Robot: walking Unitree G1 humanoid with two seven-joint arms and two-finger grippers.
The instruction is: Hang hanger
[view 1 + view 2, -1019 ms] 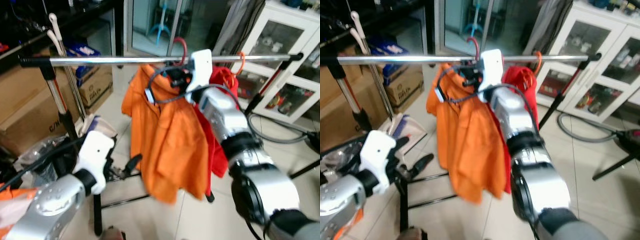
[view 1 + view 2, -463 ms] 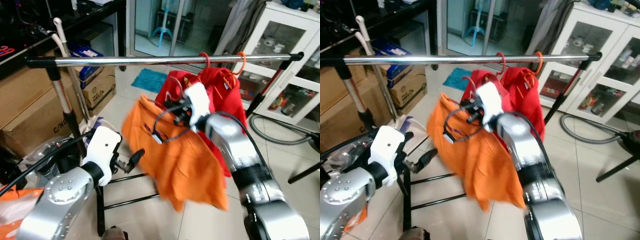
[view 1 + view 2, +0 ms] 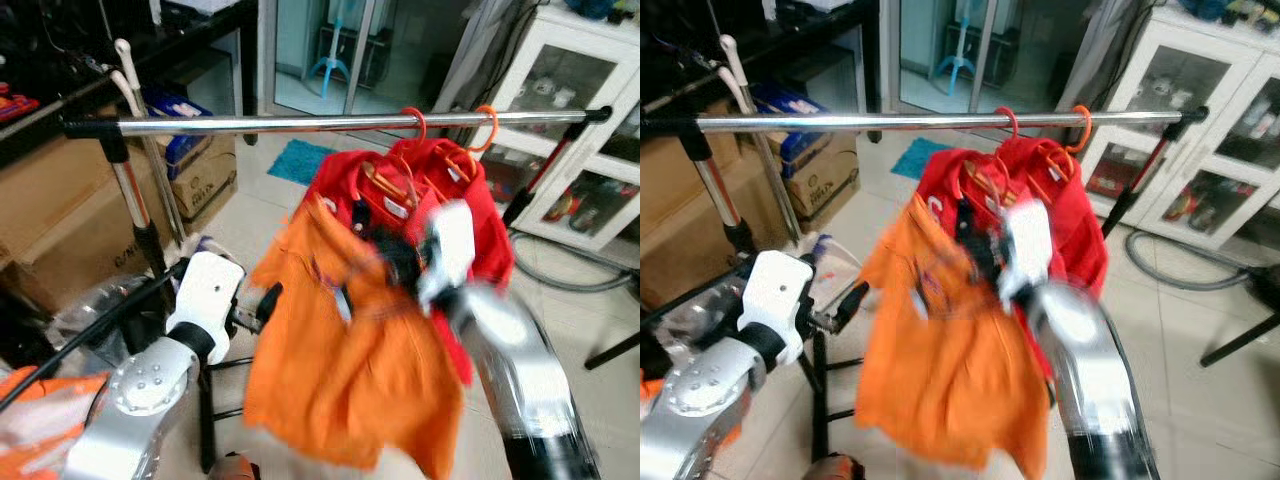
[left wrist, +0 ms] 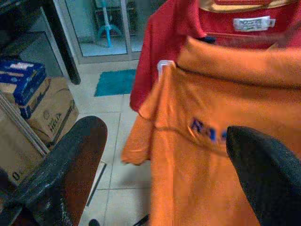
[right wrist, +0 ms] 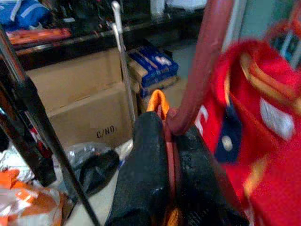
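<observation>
Your right gripper (image 5: pixel 169 188) is clamped on the red hanger (image 5: pixel 200 70) carrying the orange shirt (image 3: pixel 350 370) below the rail (image 3: pixel 300 123), while your left gripper (image 4: pixel 160 174) hovers wide open beside it.

One orange shirt (image 3: pixel 350 360) hangs below the right claw (image 5: pixel 171 155), beside two red shirts (image 3: pixel 440 190) on two orange hangers (image 3: pixel 415 125). One rail (image 3: pixel 300 123) runs above. Two cardboard boxes (image 3: pixel 200 175) sit beyond the left claw (image 4: pixel 160 174).

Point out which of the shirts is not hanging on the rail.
The orange shirt. The right claw grips its hanger below the rail, while the two red shirts hang from hooks on it.
</observation>
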